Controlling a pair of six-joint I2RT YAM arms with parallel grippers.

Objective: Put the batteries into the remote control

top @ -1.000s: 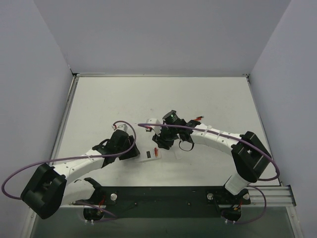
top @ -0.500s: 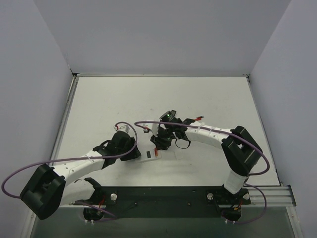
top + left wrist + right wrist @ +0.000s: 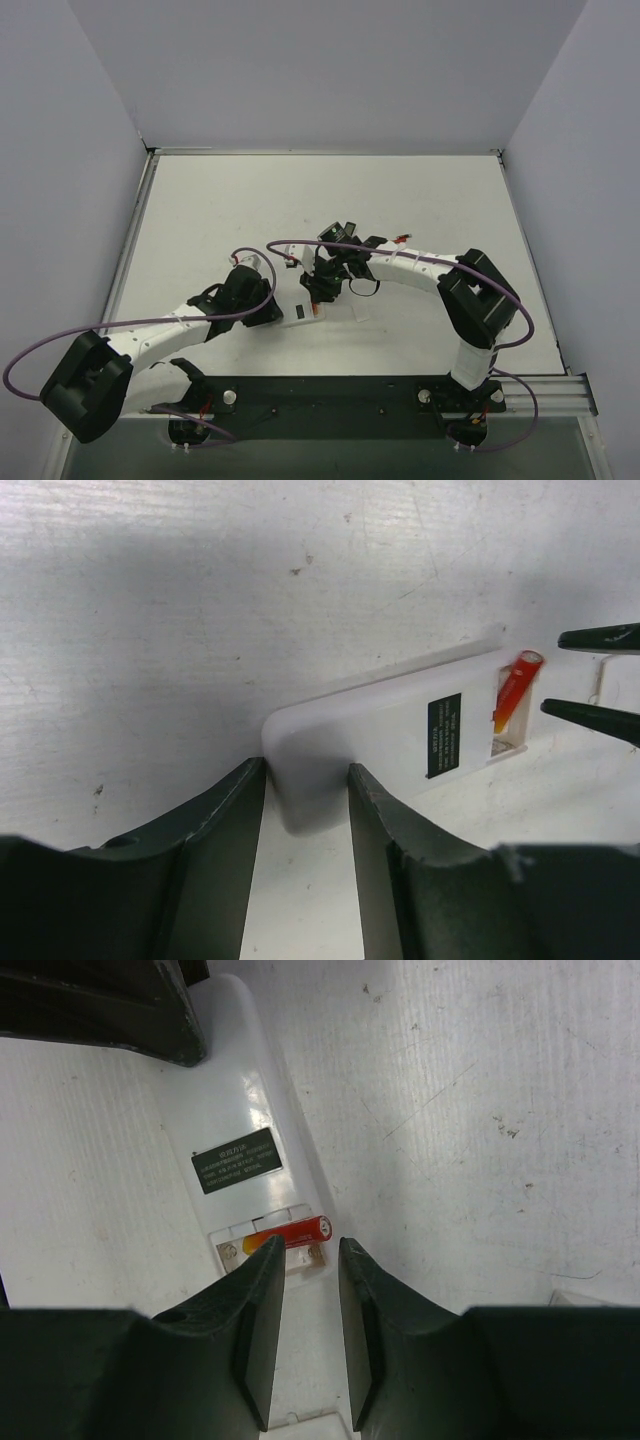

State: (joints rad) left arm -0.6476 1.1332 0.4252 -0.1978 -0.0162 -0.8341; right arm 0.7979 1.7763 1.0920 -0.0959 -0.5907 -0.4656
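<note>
Since a second ago the right arm has folded in toward the left, carrying its wrist closer over the remote control; the left arm has barely shifted. That remote lies white face up on the table, between the two wrists.

From the left wrist, the left end effector has its fingers on either side of the remote's near end. They look narrow and close against it, but I cannot tell whether they are clamped yet.

From the right wrist, the right end effector has only a slim gap between its fingers and holds nothing. Its tips sit just short of a battery, a red one lying slightly askew in the open compartment at the remote's far end. More red batteries seem to lie on the table behind the right arm.

My worry is the push. Narrow tips on a round, tilted cell could slide off and flick it out of the slot. If the left hold is loose, the remote could skid or pivot under that push. The two wrists are also near enough to clip each other.
</note>
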